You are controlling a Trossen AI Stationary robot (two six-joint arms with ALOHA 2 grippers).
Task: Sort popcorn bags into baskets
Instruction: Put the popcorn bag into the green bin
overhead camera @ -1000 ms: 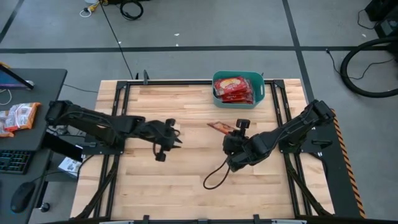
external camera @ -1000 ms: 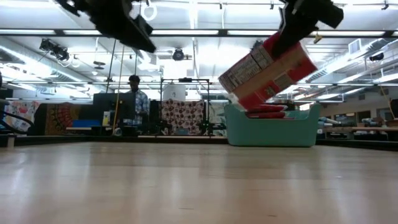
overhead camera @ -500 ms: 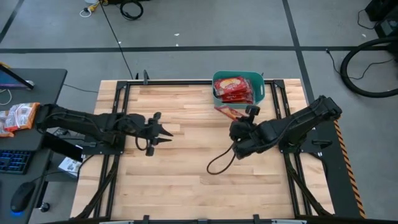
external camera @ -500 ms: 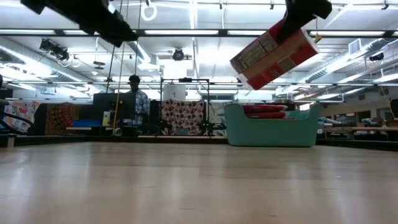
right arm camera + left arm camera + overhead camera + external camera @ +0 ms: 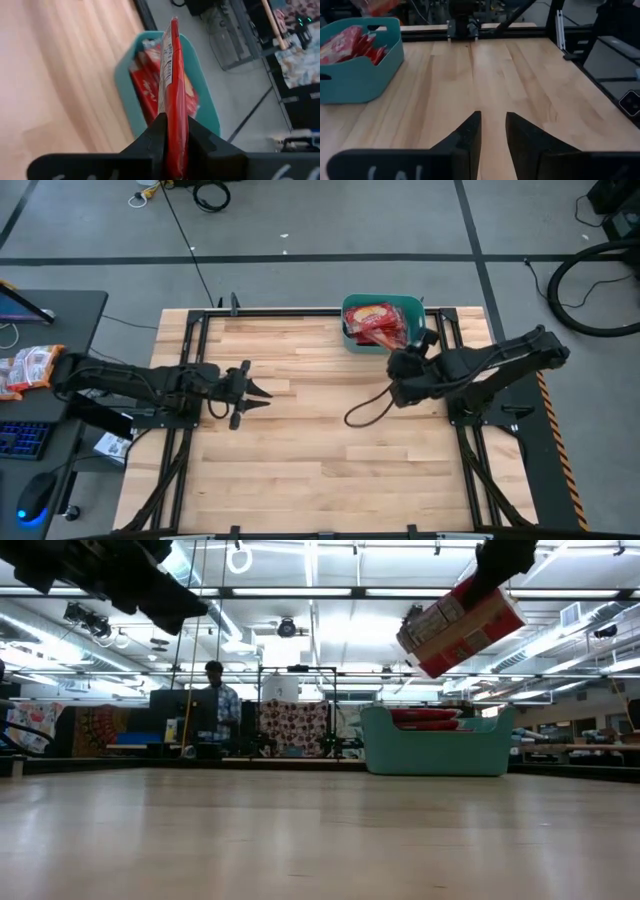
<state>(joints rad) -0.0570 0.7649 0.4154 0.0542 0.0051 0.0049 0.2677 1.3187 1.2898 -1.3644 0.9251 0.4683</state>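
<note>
A teal basket (image 5: pixel 417 315) stands at the table's far edge, right of the middle, with red popcorn bags (image 5: pixel 372 313) lying flat in it; it also shows in the low view (image 5: pixel 435 750). My right gripper (image 5: pixel 408 352) is shut on one more red popcorn bag (image 5: pixel 460 625), which it carries high in the air beside and above the basket's near rim (image 5: pixel 125 80). My left gripper (image 5: pixel 256 392) hovers over the table's left half, pointing toward the right edge. Its fingers (image 5: pixel 470 132) stand apart with nothing between them. My right gripper pinches the bag between its two fingers at the bag's upper end (image 5: pixel 487 588). Its wrist view shows the bag edge-on, its two flat faces (image 5: pixel 173 111) against the fingers. The fingers slant down toward the basket. The bag hangs tilted below them, clear of table and basket.
A black cable (image 5: pixel 366 411) hangs in a loop from the right arm, clear of the table. Bare wood lies between the two arms. Orange-and-white packets (image 5: pixel 25 366) lie on a desk left of the table. A person (image 5: pixel 215 700) stands in the room beyond.
My right gripper has risen and carried the bag toward the table's far right, from the middle of the table to the basket's near rim; the bag has stayed tilted in the hold. My left gripper has drawn back toward the left edge and tipped closer to level.
</note>
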